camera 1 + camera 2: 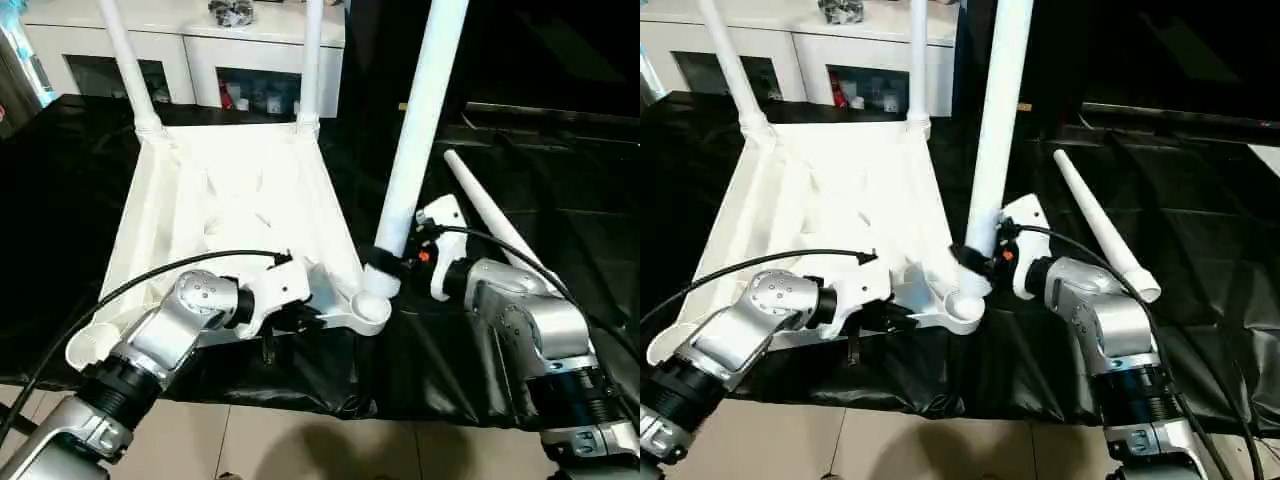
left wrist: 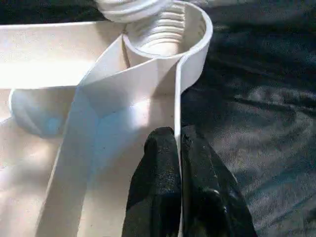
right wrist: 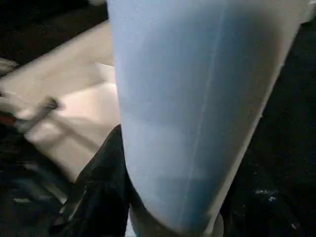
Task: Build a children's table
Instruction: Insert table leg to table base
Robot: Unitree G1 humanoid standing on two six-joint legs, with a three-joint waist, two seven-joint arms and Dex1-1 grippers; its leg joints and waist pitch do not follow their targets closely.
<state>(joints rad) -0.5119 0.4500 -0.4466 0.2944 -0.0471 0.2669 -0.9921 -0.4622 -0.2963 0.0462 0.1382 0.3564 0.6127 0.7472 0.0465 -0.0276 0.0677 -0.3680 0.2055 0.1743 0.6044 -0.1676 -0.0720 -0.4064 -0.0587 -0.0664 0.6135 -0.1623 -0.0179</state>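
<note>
Right pincer (image 1: 385, 272) grips white leg (image 1: 420, 130)

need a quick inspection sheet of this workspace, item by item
surface: black plastic sheet, wrinkled, over the worktop.
job's things: white plastic square tabletop upside down; two white tube legs standing in its far sockets; third leg upright over the near right socket; fourth leg lying on the sheet.
clutter: nothing seen.
grippers: left gripper fingers pinch the tabletop's rim; right gripper holds the third leg.
cables: black cable along each forearm.
surroundings: white cabinet behind; tiled floor.
</note>
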